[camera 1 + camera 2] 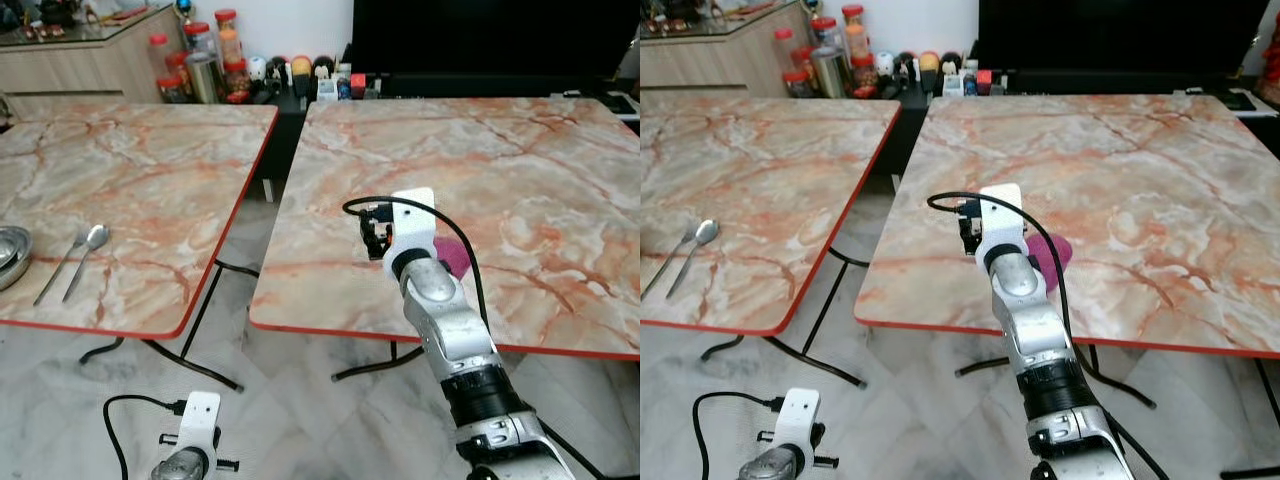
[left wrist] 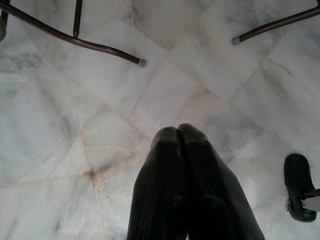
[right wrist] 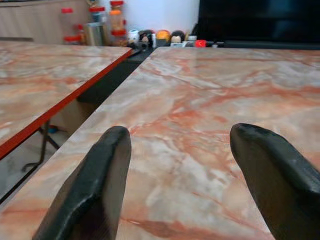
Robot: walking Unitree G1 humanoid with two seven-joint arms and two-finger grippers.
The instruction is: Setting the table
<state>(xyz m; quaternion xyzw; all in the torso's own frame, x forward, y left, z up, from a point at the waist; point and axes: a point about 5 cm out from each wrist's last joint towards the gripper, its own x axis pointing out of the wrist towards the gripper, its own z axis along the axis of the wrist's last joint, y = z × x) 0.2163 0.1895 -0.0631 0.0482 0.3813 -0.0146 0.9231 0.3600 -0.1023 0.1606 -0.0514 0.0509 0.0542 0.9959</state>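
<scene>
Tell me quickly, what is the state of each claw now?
Left claw: closed, holding nothing, above the floor.
Right claw: open, empty, over the right table.

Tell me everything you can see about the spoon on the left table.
The spoon looks like plain polished metal, with an oval bowl and a long thin handle. It lies flat on the marbled top of the left table, near that table's front left part, bowl pointing away from the robot and handle running back toward the red front edge. A second slim metal utensil lies close beside it, nearly parallel; whether they touch cannot be told. A metal dish sits farther left. Neither gripper is near it.
</scene>
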